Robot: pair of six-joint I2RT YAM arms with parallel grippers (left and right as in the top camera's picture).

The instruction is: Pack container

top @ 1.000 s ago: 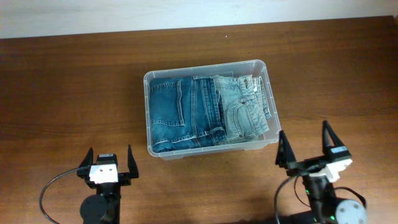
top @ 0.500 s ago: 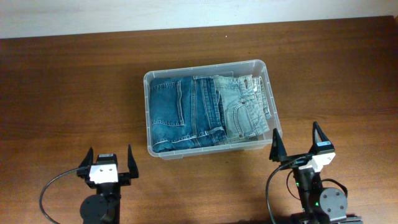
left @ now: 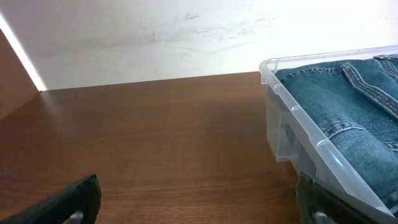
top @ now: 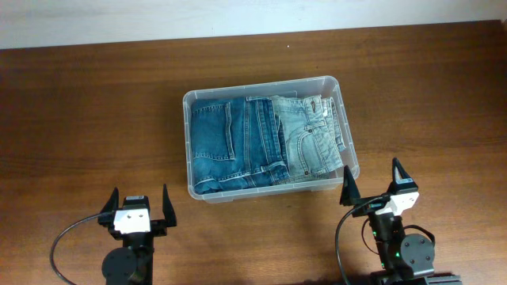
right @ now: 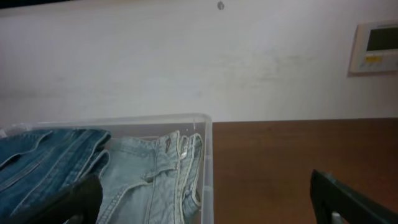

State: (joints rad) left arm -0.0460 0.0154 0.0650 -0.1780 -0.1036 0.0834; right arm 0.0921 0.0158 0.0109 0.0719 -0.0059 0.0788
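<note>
- Two grippers at the near edge: left gripper (top: 140, 194) with fingers spread, empty; right gripper (top: 371, 172) the same.
- One container (top: 265, 85), upright, mid-table (top: 87, 119), beyond both.
- Inside it, two folded jeans, touching: dark pair (top: 230, 142) left, light pair (top: 310, 141) right.

In the left wrist view the container (left: 292, 124) runs off the right and bottom edges, and only the tips of the left gripper (left: 198, 185) show. Folded jeans (top: 238, 142) hide the container's floor. The wall panel (right: 376, 46) is cut by the right edge, its print too small to read.
</note>
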